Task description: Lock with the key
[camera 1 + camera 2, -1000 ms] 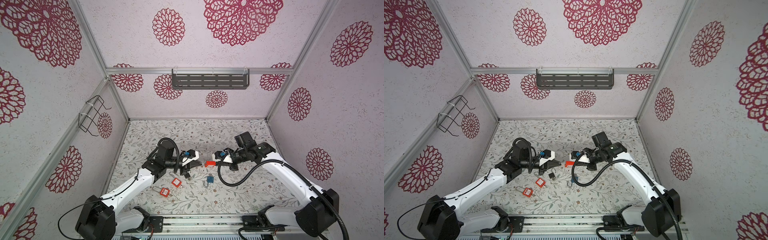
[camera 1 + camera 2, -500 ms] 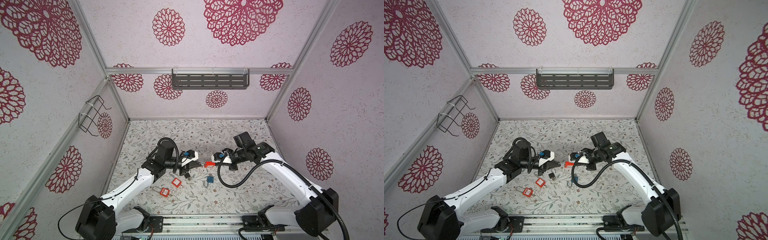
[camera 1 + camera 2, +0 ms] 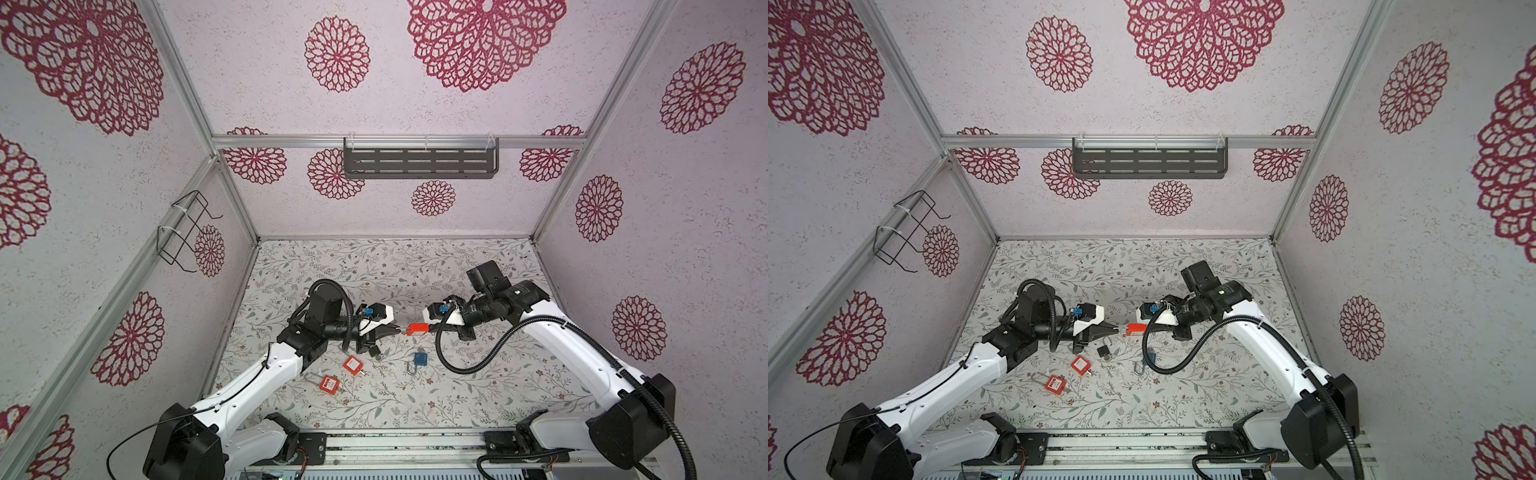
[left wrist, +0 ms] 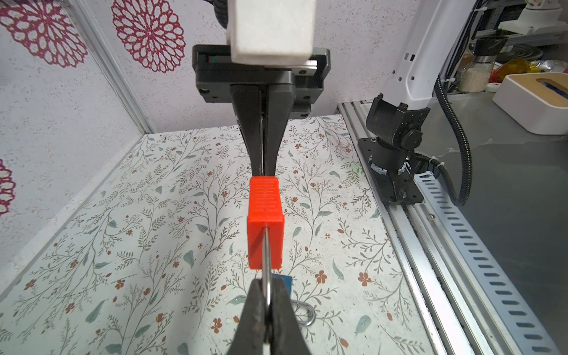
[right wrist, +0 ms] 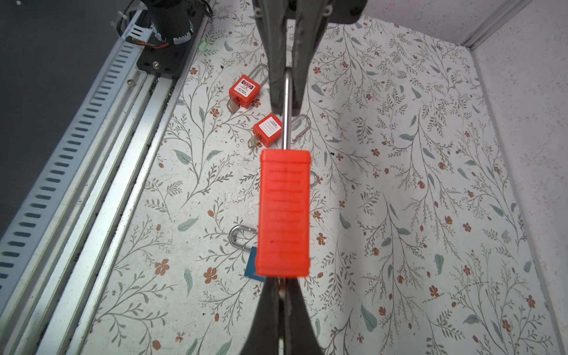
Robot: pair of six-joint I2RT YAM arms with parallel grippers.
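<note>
While the near-closed left gripper [image 4: 268, 296] pinches the thin steel shackle [image 5: 287, 123] and the closed right gripper [image 4: 263, 170] the barely visible key [image 5: 279, 281], red plastic padlock [image 4: 265, 215] aloft between them, we fear off-axis twisting slipping either grip.

Bright red padlock [image 5: 284, 215], small blue padlock [image 3: 420, 360], leafy floral tabletop [image 3: 478, 395], pale walls [image 3: 270, 83] with crimson rosettes.

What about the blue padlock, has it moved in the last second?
No. The blue padlock sits in the same spot, right of the nearest loose red padlock.
</note>
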